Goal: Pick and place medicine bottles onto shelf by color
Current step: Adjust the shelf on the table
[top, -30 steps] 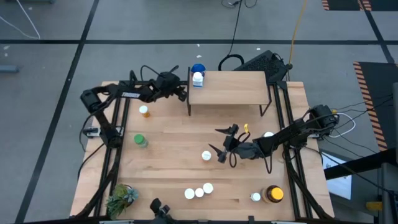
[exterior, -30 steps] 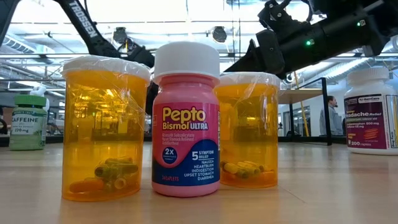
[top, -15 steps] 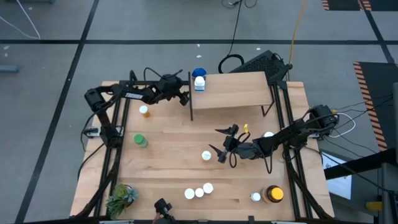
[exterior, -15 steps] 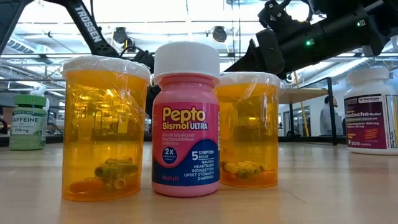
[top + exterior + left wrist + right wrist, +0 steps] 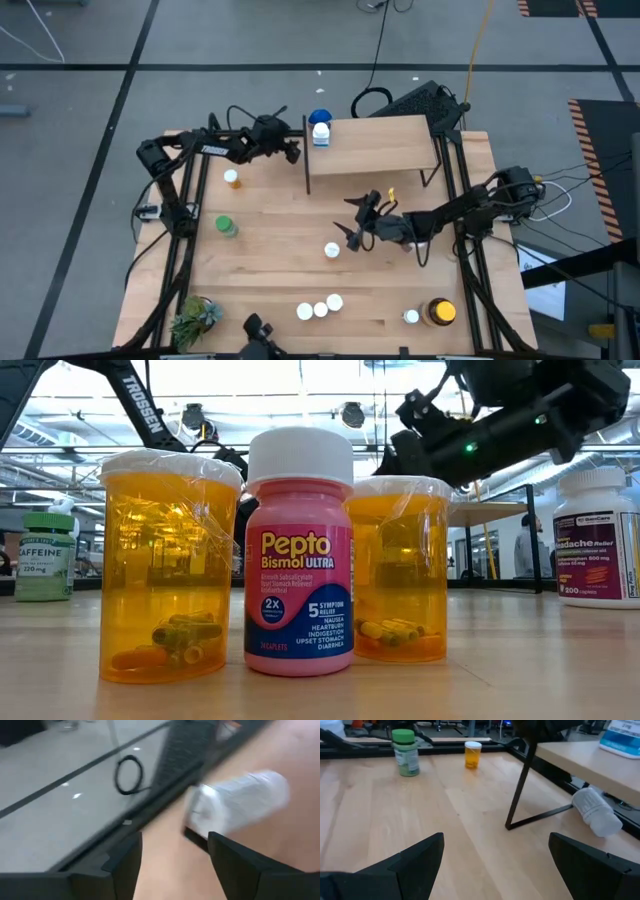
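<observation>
The white-capped bottle (image 5: 320,128) with a blue label is being left standing at the shelf's (image 5: 375,145) left rear corner, unchanged from half a second ago. The left gripper (image 5: 296,152) is being held just left of that corner, having been drawn back slightly since then; its fingers (image 5: 125,865) are being kept apart and empty, with a white bottle (image 5: 240,802) lying on its side ahead of them. The right gripper (image 5: 352,215) has been shifted a little leftward and rearward over the table's middle since a second ago; its jaws are being held wide, with nothing between them, just above a white-capped bottle (image 5: 331,251).

In the low view, three bottles are being shown close up: two orange bottles (image 5: 168,565) with a few capsules lying at the bottom, and between them a pink bottle (image 5: 300,550) with a white cap. A green-capped bottle (image 5: 226,226) and a small orange bottle (image 5: 232,179) are being left standing on the left side. A white-capped bottle (image 5: 411,317) and an amber jar (image 5: 440,312) are being kept near the front right, and a plant (image 5: 195,320) at the front left.

The wooden table (image 5: 280,250) is surrounded by grey floor; a person (image 5: 527,545) is seen standing far behind.
</observation>
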